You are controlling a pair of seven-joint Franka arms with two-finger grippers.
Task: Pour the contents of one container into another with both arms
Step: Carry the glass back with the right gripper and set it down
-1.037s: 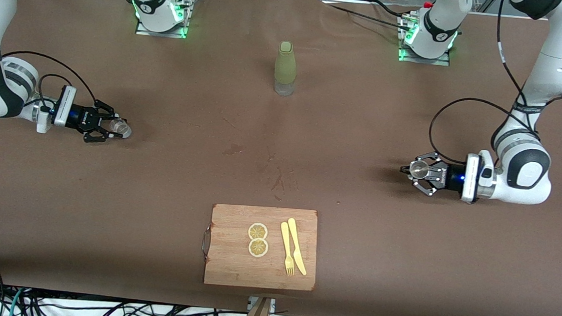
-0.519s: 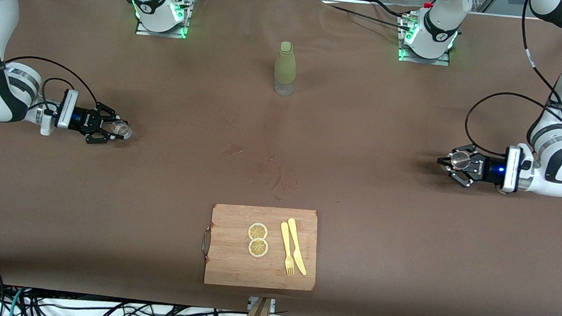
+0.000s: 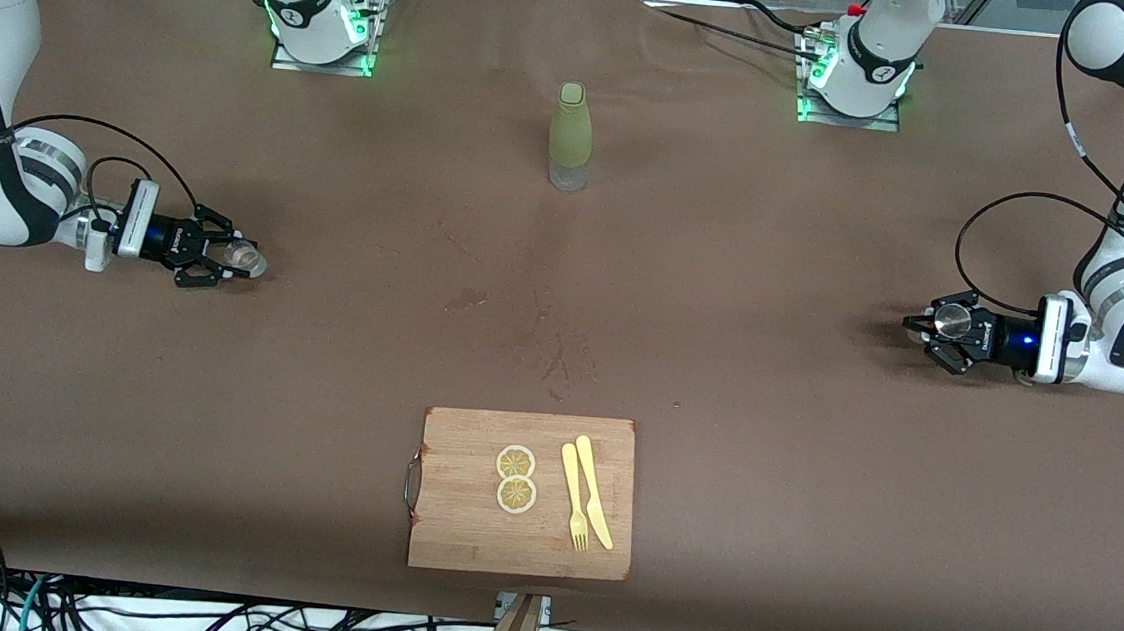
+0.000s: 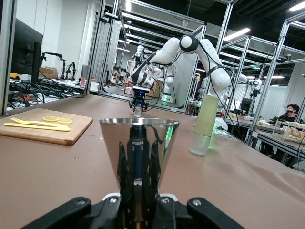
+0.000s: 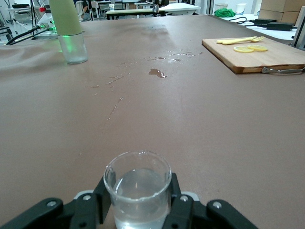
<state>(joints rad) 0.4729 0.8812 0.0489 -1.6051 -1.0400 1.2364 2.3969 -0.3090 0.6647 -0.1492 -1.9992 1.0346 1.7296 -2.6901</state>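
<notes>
The clear glass cup [image 3: 245, 254] sits upright between the fingers of my right gripper [image 3: 225, 259], low over the table near the right arm's end. In the right wrist view the glass cup [image 5: 138, 188] holds some clear liquid, and the right gripper [image 5: 138, 202] is shut on its sides. The steel jigger [image 3: 950, 320] is upright in my left gripper [image 3: 940, 327], low over the table near the left arm's end. In the left wrist view the jigger [image 4: 138, 143] fills the middle, with the left gripper [image 4: 138, 188] shut round its narrow waist.
An olive-green bottle [image 3: 570, 137] stands mid-table toward the bases. A wooden cutting board [image 3: 465, 529] with two lemon slices [image 3: 515, 478] and a yellow fork and knife [image 3: 585, 503] lies near the front camera. Wet spots [image 3: 468, 298] mark the table's middle.
The left arm has carried the jigger outward toward its own end of the table. The right arm has hardly moved with the glass cup.
</notes>
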